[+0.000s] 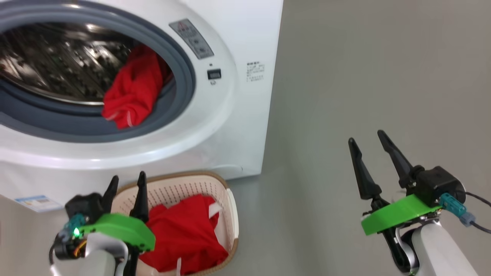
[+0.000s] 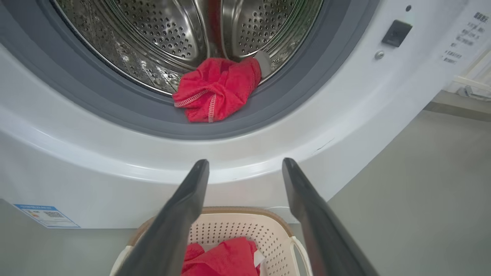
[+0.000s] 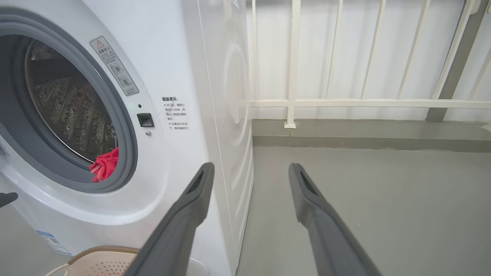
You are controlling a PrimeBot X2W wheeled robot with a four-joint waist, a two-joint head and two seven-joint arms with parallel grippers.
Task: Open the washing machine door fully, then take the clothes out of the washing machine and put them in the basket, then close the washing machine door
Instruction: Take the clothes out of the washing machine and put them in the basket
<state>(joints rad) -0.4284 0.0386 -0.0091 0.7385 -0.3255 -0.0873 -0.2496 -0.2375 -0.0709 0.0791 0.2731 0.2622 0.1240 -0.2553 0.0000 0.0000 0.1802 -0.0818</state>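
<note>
The white washing machine (image 1: pixel 238 46) (image 2: pixel 76 161) (image 3: pixel 184 76) stands with its drum mouth uncovered; the washing machine door is out of view. Red clothes (image 1: pixel 132 92) (image 2: pixel 216 90) (image 3: pixel 103 166) lie bunched on the grey seal at the drum's lower edge. More red clothes (image 1: pixel 184 234) (image 2: pixel 226 258) with white trim rest in the cream basket (image 1: pixel 226 191) (image 2: pixel 245 226) (image 3: pixel 103 260) on the floor in front of the machine. My left gripper (image 1: pixel 126 184) (image 2: pixel 245 168) hangs open just above the basket's left side, empty. My right gripper (image 1: pixel 366 138) (image 3: pixel 251 172) stands open and empty over the floor to the right.
Grey floor (image 1: pixel 364 76) stretches to the right of the machine. A white railing (image 3: pixel 345 103) on a low kerb closes the far side. A blue label (image 1: pixel 36 202) sits at the machine's bottom left corner.
</note>
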